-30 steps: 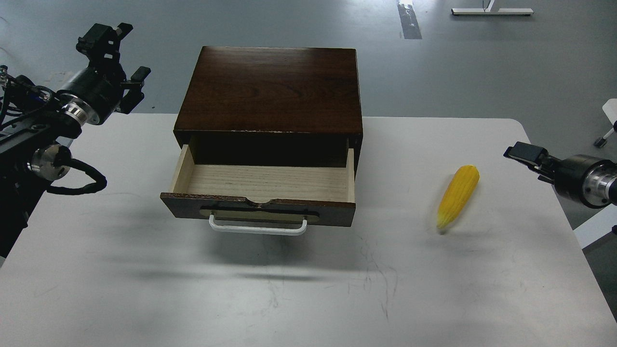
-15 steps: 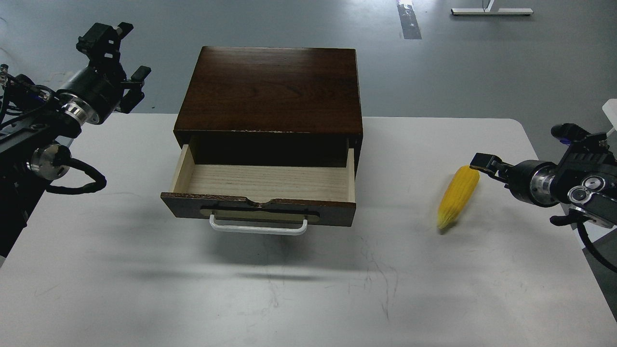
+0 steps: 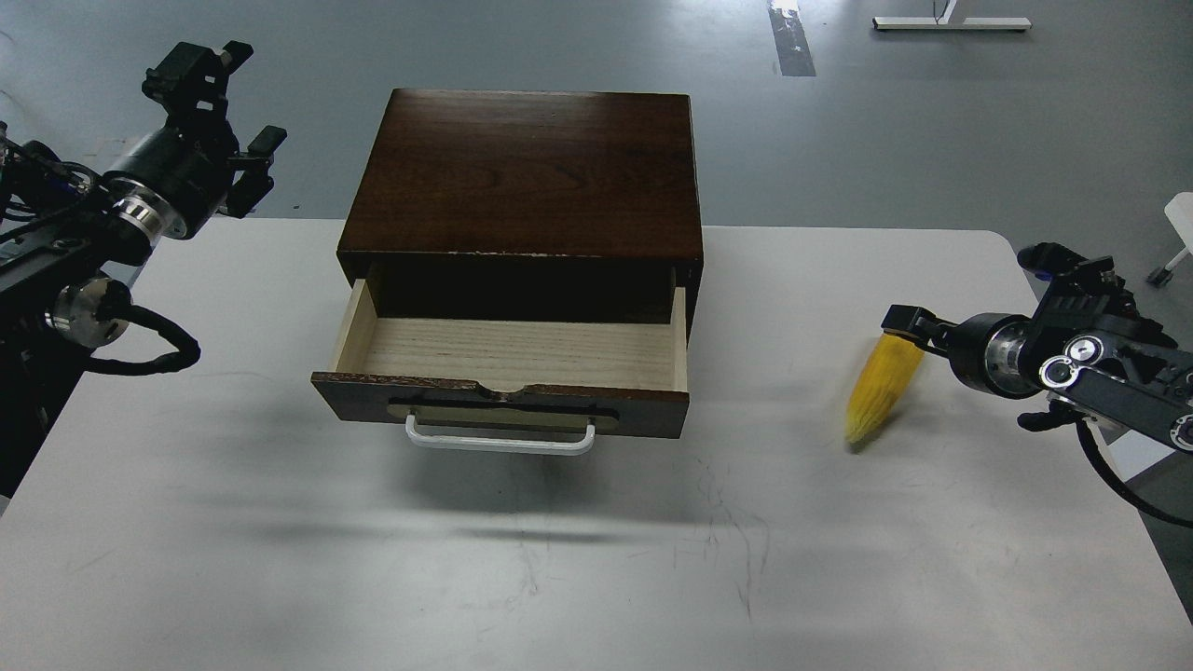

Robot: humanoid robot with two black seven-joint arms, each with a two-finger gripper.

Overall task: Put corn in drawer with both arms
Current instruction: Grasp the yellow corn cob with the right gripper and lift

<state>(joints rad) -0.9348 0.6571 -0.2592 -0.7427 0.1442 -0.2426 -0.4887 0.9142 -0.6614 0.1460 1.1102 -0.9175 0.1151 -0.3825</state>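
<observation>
The yellow corn [image 3: 879,390] lies on the white table [image 3: 596,559] at the right, thick end toward the back right. My right gripper [image 3: 906,322] sits at the corn's thick end, just above or touching it. It is small and dark, so I cannot tell its fingers apart. The drawer [image 3: 517,354] of the dark brown box [image 3: 522,172] is pulled open, showing an empty pale wood interior, with its white handle [image 3: 500,440] at the front. My left gripper [image 3: 250,98] is open and empty, raised at the far left, apart from the box.
The box stands at the table's back middle. The table's rounded right corner [image 3: 1011,244] is just behind my right arm. A white object [image 3: 1182,216] stands off the table at the far right, over grey floor.
My right arm has come in from the right edge and moved left until its gripper reached the corn's thick end. The left arm has barely shifted. The corn and drawer have stayed put.
</observation>
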